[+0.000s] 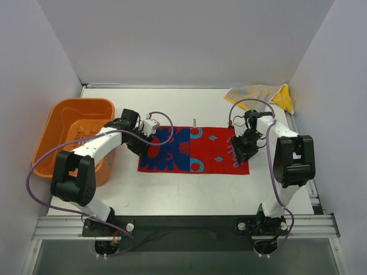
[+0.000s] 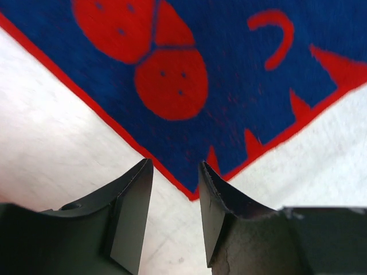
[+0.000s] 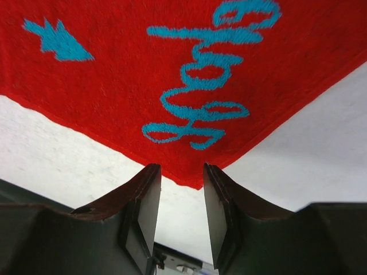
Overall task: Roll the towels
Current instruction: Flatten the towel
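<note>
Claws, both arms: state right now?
Left claw: open, holding nothing; a corner of the red-and-blue towel lies at its tips.
Right claw: open, holding nothing; another corner of that towel at its tips.

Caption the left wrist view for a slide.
Left gripper, jaws apart, framing one corner of the red-and-blue towel spread flat on the white table.

The red and blue towel (image 1: 194, 150) was fuzzy matt cloth, like the yellow towel (image 1: 261, 94) at two o'clock. The orange tub (image 1: 69, 129) looked smooth, glossy plastic.
</note>
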